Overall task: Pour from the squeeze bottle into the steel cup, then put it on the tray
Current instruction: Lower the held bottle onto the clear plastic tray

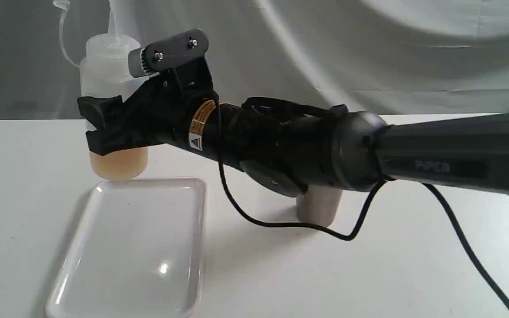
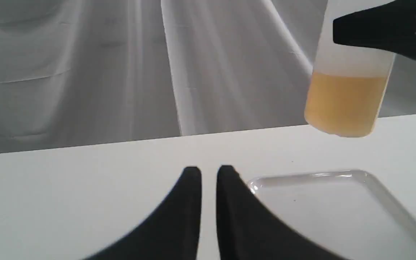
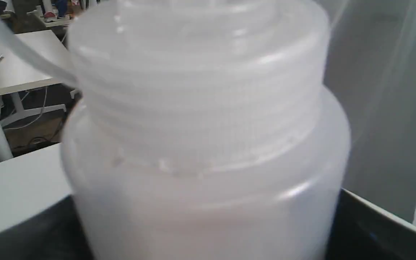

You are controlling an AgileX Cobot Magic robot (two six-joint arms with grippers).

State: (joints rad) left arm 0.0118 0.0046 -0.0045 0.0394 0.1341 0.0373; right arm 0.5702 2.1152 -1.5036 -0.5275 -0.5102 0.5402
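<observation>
The squeeze bottle (image 1: 113, 70), translucent with amber liquid in its lower part, hangs upright in the air just above the far end of the white tray (image 1: 135, 260). My right gripper (image 1: 102, 126) reaches across from the right and is shut on the bottle's middle. In the right wrist view the bottle's shoulder and ribbed neck (image 3: 200, 119) fill the frame. The steel cup (image 1: 318, 205) stands on the table behind my right arm, which hides its upper part. My left gripper (image 2: 209, 173) hovers well above the table by the tray's corner (image 2: 265, 180), fingers nearly together with nothing between them; the bottle (image 2: 345, 101) floats beyond it.
A black cable (image 1: 290, 223) droops from my right arm to the table beside the cup. A white cloth backdrop (image 1: 325, 44) closes the far side. The white table (image 1: 369, 274) extends to the right of the tray.
</observation>
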